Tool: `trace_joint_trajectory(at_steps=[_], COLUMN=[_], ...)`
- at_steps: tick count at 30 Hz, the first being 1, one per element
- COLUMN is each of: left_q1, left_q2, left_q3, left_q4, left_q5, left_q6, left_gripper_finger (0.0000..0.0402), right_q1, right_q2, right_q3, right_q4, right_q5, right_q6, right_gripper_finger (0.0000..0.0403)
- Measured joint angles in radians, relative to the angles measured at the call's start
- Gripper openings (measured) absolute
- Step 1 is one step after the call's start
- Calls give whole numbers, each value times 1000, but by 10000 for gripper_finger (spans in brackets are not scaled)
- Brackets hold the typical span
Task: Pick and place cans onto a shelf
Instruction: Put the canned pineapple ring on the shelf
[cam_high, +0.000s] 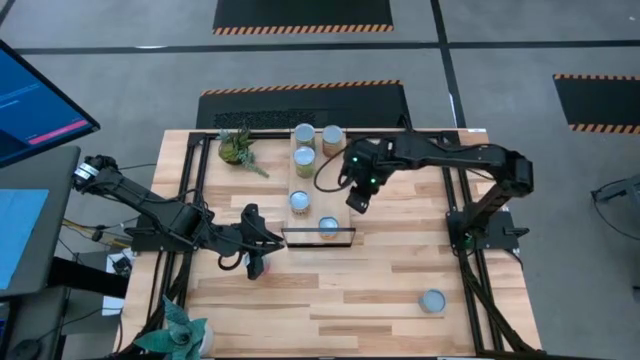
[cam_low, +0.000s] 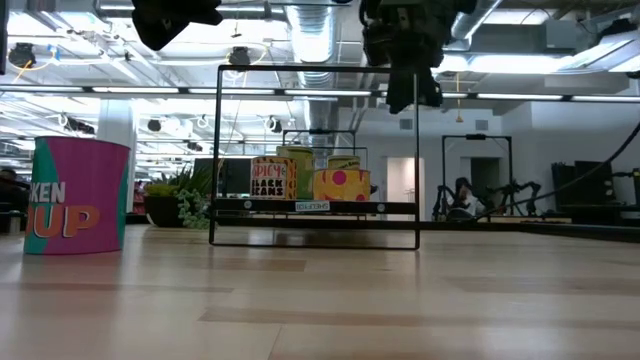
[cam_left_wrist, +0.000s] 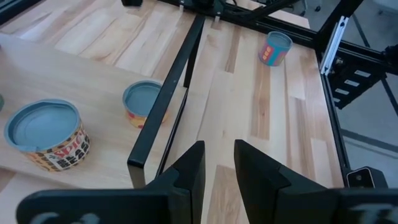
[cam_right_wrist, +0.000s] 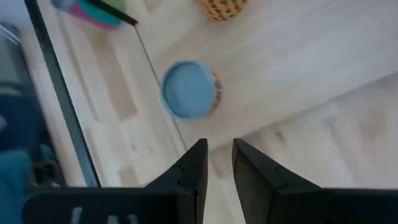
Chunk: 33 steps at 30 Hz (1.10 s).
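The shelf is a narrow light-wood board with a black frame at its near end. Several cans stand on their bases on it: three at the far end and two by the frame, a spicy-labelled one and a yellow one. A pink can stands on the table beside my left gripper. Another can stands near the table's near right corner. My left gripper is open and empty, left of the frame. My right gripper hovers open and empty, right of the shelf.
A small green plant lies at the far left of the table, and another plant is at the near left corner. Bare wood lies between the frame and the near right can. A black mat borders the far edge.
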Motion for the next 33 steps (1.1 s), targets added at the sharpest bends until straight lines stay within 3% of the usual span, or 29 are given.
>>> trace_joint_trajectory(at_steps=[3,7,16,21,25,33], left_q1=[0,0,0,0,0,0], left_q2=[0,0,0,0,0,0], left_q3=[0,0,0,0,0,0], left_q4=[0,5,3,3,3,3], left_q5=[0,-1,28,28,29,27], left_q6=[0,8,1,2,7,30], left_gripper_finger=[73,73,73,73,73,73], right_q1=[-20,-46,-29,4,16,23], right_q2=[-25,-75,-108,-107,-107,-99], right_q3=[-124,-281,-533,-634,-671,-690], right_q4=[98,364,673,967,989,997], right_q5=[-75,-160,-165,-158,-104,-95], right_q6=[73,224,443,562,589,597], right_gripper_finger=[98,98,68,49,33,7])
